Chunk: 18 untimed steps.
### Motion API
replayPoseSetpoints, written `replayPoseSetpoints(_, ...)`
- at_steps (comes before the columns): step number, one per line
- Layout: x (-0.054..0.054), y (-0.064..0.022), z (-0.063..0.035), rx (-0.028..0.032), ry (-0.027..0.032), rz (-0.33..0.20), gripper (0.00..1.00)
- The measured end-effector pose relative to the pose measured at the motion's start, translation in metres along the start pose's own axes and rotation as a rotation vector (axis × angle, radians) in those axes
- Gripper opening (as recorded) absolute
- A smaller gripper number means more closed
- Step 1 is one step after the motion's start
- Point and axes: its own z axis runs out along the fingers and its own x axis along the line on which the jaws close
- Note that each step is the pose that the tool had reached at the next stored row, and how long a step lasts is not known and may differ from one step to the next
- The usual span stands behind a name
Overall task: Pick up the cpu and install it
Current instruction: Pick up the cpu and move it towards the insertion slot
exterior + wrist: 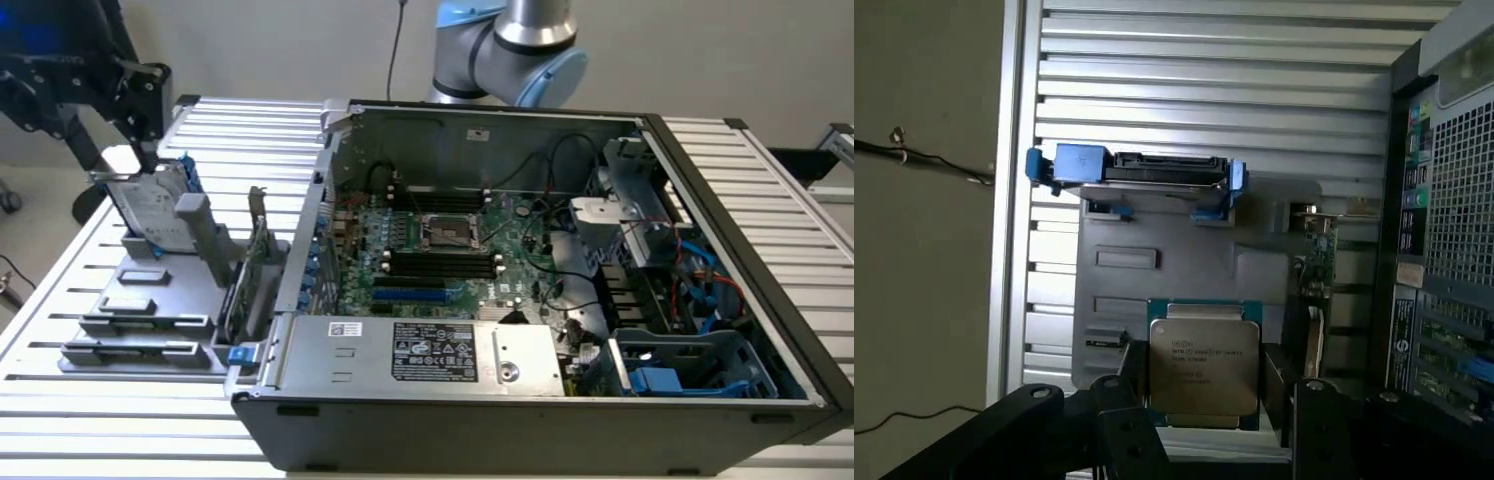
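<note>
Nearest the wrist camera, the pincer (1206, 388) stands spread wide. Its two black fingers (1132, 385) press against opposite side edges of the cpu (1204, 362). The cpu hangs flat between them, silver lid up with printed lettering and a thin blue-green rim showing round it. It is held above the grey fixture (1184, 265), which lies below and beyond it. At the fixture's far end the hard drive (1144, 170) stands upright in its blue frame. Past the drive run the pale slats of the table (1214, 80).

In the exterior view the open computer case (534, 430) takes the near middle of the table, with its power supply (414, 350) along the near side. The socket frame (451, 232) sits on the green board at twelve o'clock from the power supply. From the socket frame the pincer is well apart at about ten o'clock, up over the hard drive, which lies at nine o'clock. An expansion card (254, 265) stands on edge between the fixture and the case wall. Farthest off, at about one o'clock from the socket frame, the arm's grey-and-blue joint (514, 45) rises behind the case.
</note>
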Motion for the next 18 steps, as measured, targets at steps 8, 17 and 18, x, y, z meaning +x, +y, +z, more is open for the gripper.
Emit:
replayPoseSetpoints(8, -0.035, -0.0007, -0.0303, -0.0024, 0.0076, 0.000, 0.55)
replayPoseSetpoints(17, -0.075, -0.0034, -0.0428, -0.0032, 0.0182, 0.001, 0.55)
replayPoseSetpoints(18, -0.079, -0.0036, -0.0430, -0.0034, 0.0183, 0.001, 0.55)
